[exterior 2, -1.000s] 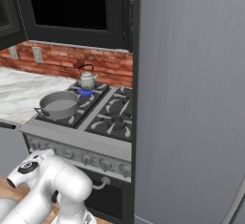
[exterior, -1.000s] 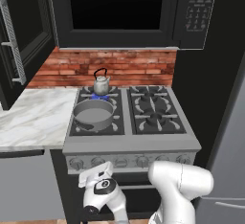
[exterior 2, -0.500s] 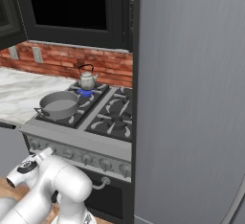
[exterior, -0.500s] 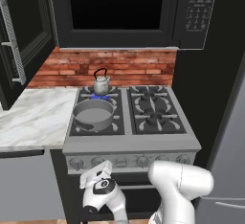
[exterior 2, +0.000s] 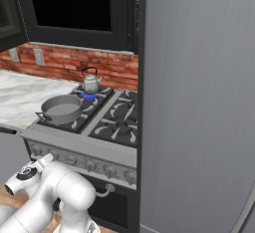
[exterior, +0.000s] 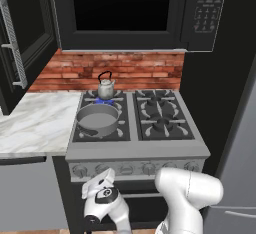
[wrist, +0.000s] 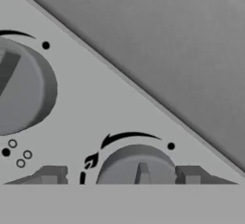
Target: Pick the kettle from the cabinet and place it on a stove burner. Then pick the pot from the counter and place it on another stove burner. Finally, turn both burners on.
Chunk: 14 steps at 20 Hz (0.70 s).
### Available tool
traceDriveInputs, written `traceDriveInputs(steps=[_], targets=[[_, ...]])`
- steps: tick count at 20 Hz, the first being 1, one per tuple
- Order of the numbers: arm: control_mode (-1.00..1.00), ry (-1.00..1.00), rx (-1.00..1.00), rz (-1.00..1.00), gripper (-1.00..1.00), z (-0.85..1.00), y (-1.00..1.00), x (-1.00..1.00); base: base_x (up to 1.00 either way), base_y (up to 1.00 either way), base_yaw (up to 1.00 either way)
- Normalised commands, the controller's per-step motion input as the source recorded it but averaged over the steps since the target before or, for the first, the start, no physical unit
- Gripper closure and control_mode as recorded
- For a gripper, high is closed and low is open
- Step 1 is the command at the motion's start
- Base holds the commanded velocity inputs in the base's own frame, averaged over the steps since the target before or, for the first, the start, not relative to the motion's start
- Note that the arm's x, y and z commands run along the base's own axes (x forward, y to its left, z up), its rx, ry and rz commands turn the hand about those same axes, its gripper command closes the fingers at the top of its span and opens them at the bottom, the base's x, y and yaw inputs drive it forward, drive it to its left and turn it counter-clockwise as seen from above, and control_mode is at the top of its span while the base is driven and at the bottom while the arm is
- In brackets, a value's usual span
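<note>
On the left, the marble desk (exterior: pixel 35 123) adjoins the steel range (exterior: pixel 137 150). The pot (exterior: pixel 98 118) sits on the front-left burner; the kettle (exterior: pixel 105 86) stands behind it on the rear-left burner, over a blue flame (exterior 2: pixel 88 96). Below, the pincer (wrist: pixel 119 176) stands released, its fingertips (wrist: pixel 190 175) flanking a front knob (wrist: pixel 137 168) without gripping it.

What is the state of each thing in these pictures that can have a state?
kettle: upright on the rear left burner.
rear left burner: lit, blue flame under the kettle.
pot: upright on the front left burner, no lid, no flame visible.
gripper: open, its fingers on either side of a stove knob.
right-side burners: bare, no flame visible.
</note>
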Motion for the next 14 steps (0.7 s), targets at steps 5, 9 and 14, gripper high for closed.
traceDriveInputs(steps=[5,9,14], targets=[[-1.0,-0.01,0.0,0.0,-1.0,-0.01,0.14,-0.24,0.0,0.0,0.0],[-1.0,-0.05,0.0,0.0,-1.0,-0.01,0.21,-0.44,0.0,0.0,0.0],[-1.0,-0.07,0.0,0.03,-1.0,-0.03,0.37,-0.49,0.0,0.0,0.0]])
